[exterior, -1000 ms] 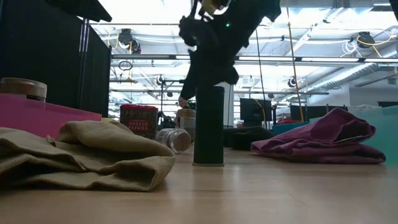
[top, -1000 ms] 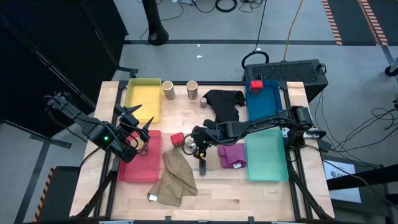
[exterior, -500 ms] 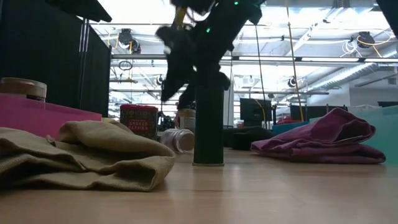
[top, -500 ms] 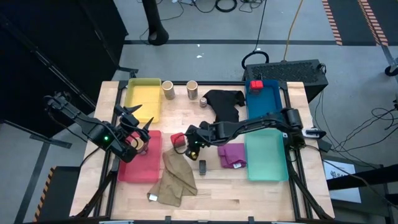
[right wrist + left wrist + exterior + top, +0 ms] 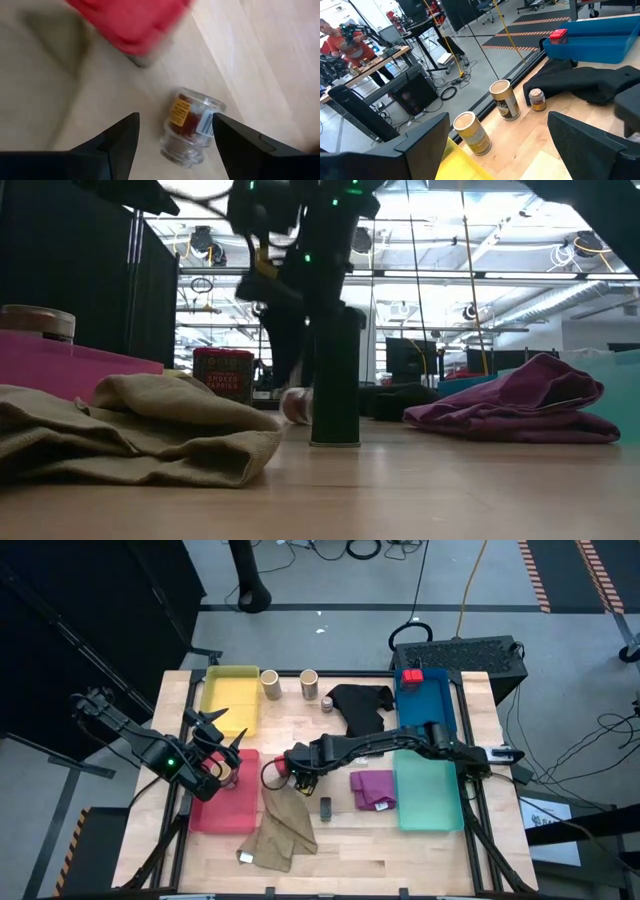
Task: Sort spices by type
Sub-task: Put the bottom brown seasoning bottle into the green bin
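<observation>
My right gripper (image 5: 298,775) points steeply down, open, over a small glass jar (image 5: 187,127) that lies on its side on the wood; one finger stands on each side of the jar, without visible touch. A red box (image 5: 283,762) sits just beside it. A dark block (image 5: 325,807) stands upright on its end nearby. Two tan cylinders (image 5: 271,685) (image 5: 309,684) and another small jar (image 5: 327,703) stand at the far edge. A second red box (image 5: 411,676) is in the blue tray (image 5: 425,705). My left gripper (image 5: 222,735) waits open above the table's left side.
A khaki cloth (image 5: 285,825) lies heaped just near of the jar, a purple cloth (image 5: 372,788) to its right, a black cloth (image 5: 362,705) farther back. Yellow (image 5: 230,690), red (image 5: 225,805) and teal (image 5: 428,795) trays line the sides. A capped jar (image 5: 35,320) stands on the red tray.
My right gripper has opened, while the dark block stays upright on the table. It has gone toward the table's left edge and down, tipping steeper, and now stands over the small jar beside the red box.
</observation>
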### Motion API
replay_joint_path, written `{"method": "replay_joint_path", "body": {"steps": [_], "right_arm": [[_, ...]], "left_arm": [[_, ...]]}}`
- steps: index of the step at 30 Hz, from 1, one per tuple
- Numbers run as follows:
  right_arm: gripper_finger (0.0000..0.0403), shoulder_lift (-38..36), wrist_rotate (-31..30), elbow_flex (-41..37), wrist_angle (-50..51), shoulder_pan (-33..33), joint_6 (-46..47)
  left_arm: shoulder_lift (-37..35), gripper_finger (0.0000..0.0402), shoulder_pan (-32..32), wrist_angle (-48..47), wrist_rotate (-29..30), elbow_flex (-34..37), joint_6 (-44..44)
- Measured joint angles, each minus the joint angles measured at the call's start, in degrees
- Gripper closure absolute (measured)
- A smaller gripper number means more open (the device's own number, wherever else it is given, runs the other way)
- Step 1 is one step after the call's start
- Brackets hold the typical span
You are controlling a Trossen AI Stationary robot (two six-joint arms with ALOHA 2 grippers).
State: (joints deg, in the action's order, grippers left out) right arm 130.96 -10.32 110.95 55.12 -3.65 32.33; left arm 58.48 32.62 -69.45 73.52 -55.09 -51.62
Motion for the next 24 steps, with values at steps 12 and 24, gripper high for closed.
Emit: {"method": "replay_joint_path", "body": {"steps": [12,24], "right_arm": [[0.0167,0.56,6.04,0.16,2.99,2.9,-3.97],[0.0167,3.63,5.91,0.0,4.0,3.64,-9.21]], "left_arm": [[0.0,0.0059,0.0,-0.01,-0.02,0.0,0.0],[0.01,0.0059,0.02,-0.03,-0.04,0.0,0.0]]}}
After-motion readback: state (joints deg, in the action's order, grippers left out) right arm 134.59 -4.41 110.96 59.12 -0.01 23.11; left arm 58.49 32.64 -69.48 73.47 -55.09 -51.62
